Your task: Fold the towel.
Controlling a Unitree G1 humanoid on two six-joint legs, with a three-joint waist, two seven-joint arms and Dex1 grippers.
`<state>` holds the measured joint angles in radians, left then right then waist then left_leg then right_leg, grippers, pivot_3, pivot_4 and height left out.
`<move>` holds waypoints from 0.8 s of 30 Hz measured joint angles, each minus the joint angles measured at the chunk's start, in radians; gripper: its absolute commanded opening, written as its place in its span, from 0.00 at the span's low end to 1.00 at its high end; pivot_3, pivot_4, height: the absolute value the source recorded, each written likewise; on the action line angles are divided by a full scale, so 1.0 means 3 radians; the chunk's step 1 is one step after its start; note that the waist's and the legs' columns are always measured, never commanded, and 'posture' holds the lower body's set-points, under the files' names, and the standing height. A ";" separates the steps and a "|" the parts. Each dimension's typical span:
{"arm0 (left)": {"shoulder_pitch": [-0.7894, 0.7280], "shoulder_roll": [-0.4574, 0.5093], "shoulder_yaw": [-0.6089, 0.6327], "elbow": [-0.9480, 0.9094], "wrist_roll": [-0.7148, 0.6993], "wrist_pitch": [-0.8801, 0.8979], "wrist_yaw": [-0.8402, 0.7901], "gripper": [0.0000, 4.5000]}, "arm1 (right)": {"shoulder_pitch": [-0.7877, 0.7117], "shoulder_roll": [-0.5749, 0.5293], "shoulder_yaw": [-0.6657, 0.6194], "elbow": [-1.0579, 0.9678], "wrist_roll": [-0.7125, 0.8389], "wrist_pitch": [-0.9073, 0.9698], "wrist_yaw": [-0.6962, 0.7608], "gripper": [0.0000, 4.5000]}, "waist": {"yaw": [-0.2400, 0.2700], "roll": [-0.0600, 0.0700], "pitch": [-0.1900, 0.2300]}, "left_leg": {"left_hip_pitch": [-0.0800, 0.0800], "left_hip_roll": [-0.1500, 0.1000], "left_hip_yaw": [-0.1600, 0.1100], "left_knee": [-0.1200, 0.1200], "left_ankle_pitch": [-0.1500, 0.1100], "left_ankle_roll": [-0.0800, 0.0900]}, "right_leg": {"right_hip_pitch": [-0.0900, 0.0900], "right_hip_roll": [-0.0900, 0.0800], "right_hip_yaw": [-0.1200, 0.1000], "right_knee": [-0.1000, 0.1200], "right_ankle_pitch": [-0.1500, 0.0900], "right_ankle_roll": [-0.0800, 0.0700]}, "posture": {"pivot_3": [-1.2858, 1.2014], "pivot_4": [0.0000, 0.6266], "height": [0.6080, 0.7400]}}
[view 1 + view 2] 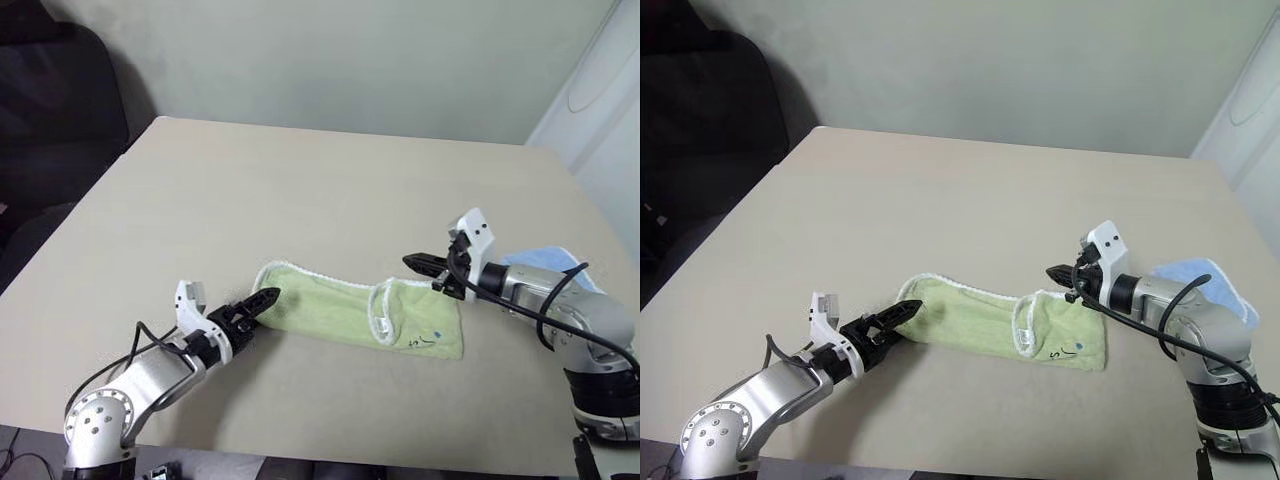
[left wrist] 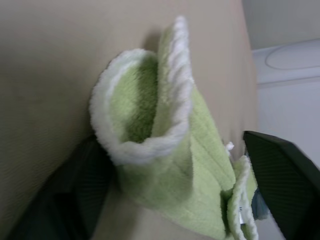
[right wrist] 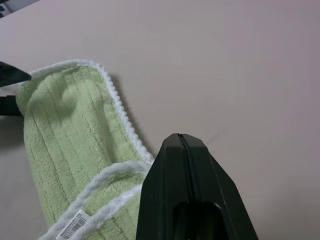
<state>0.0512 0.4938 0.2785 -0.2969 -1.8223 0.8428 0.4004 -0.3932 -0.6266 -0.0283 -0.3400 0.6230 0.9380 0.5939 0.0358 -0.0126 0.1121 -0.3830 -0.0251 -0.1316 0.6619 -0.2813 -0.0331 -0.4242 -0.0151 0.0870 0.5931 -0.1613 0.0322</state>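
Between my left gripper [image 1: 262, 300] fingers, spread apart, sits the towel [image 1: 345, 312] end, a fingertip [image 2: 280, 185] either side. From there it runs across the table [image 1: 300, 190] in a folded strip. My right gripper [image 1: 418, 264] hovers pinched together just above its far end, blue cloth [image 1: 545, 262] behind it.

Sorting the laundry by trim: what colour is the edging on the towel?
White edging on the light green towel, clearest in the left wrist view.
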 measured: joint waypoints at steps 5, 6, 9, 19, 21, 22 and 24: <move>0.0071 -0.0004 -0.0017 -0.0018 -0.0002 -0.0050 0.0004 0.33 | 0.0009 0.0000 -0.0001 -0.0001 -0.0001 0.0000 -0.0010 0.00 | -0.0019 -0.0003 0.0002 | 0.0001 0.0006 -0.0001 0.0000 -0.0004 -0.0006 | -0.0001 0.0010 0.0000 -0.0001 0.0000 0.0000 | 0.52 0.24 1.00; 0.0085 -0.0005 -0.0017 -0.0036 -0.0002 -0.0061 0.0004 0.26 | 0.0009 0.0000 -0.0001 0.0000 -0.0002 0.0000 -0.0010 0.00 | -0.0021 -0.0003 0.0002 | 0.0002 0.0007 -0.0001 0.0000 -0.0005 -0.0007 | -0.0001 0.0011 0.0001 -0.0001 0.0000 0.0000 | 0.52 0.24 1.00; 0.0119 -0.0018 -0.0017 -0.0076 -0.0001 -0.0118 -0.0001 0.03 | 0.0005 0.0000 -0.0001 0.0011 -0.0007 -0.0002 -0.0010 0.00 | -0.0022 -0.0003 0.0002 | 0.0002 0.0007 -0.0002 0.0000 -0.0005 -0.0007 | -0.0001 0.0013 0.0002 -0.0001 0.0000 0.0000 | 0.52 0.24 1.00; 0.0059 0.0263 0.0021 -0.0371 0.0274 -0.0166 -0.0479 0.01 | 0.0004 0.0000 -0.0001 0.0061 -0.0063 -0.0011 -0.0009 0.00 | -0.0017 -0.0011 0.0009 | 0.0000 0.0008 -0.0008 0.0000 -0.0005 -0.0007 | -0.0002 0.0018 0.0004 -0.0003 -0.0002 -0.0005 | 0.52 0.24 1.00; -0.0049 0.0396 0.0014 -0.0469 0.0409 -0.0146 -0.0708 0.01 | 0.0005 0.0000 -0.0005 0.0064 -0.0063 -0.0011 -0.0009 0.00 | -0.0018 -0.0012 0.0009 | -0.0001 0.0008 -0.0008 0.0001 -0.0005 -0.0007 | -0.0003 0.0018 0.0005 -0.0003 -0.0002 -0.0006 | 0.52 0.24 1.00; -0.0123 0.0475 -0.0018 -0.0489 0.0494 -0.0116 -0.0841 0.01 | 0.0010 -0.0001 -0.0021 0.0067 -0.0064 -0.0011 -0.0009 0.00 | -0.0017 -0.0012 0.0009 | -0.0001 0.0007 -0.0008 0.0001 -0.0005 -0.0007 | -0.0003 0.0016 0.0005 -0.0003 -0.0002 -0.0007 | 0.52 0.24 1.00; -0.0250 0.0607 -0.0106 -0.0540 0.0690 -0.0053 -0.1087 0.01 | 0.0027 -0.0008 -0.0068 0.0072 -0.0065 -0.0011 -0.0011 0.00 | -0.0017 -0.0012 0.0009 | -0.0001 0.0007 -0.0008 0.0001 -0.0006 -0.0007 | -0.0003 0.0009 0.0006 -0.0004 0.0001 -0.0013 | 0.52 0.24 1.00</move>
<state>-0.0238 0.6759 0.2468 -0.4588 -1.6152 0.8270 0.0744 -0.3850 -0.6289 -0.0486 -0.3183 0.6036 0.9346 0.5905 0.0307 -0.0162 0.1149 -0.3834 -0.0229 -0.1341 0.6621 -0.2831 -0.0351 -0.4251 -0.0123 0.0889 0.5918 -0.1609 0.0282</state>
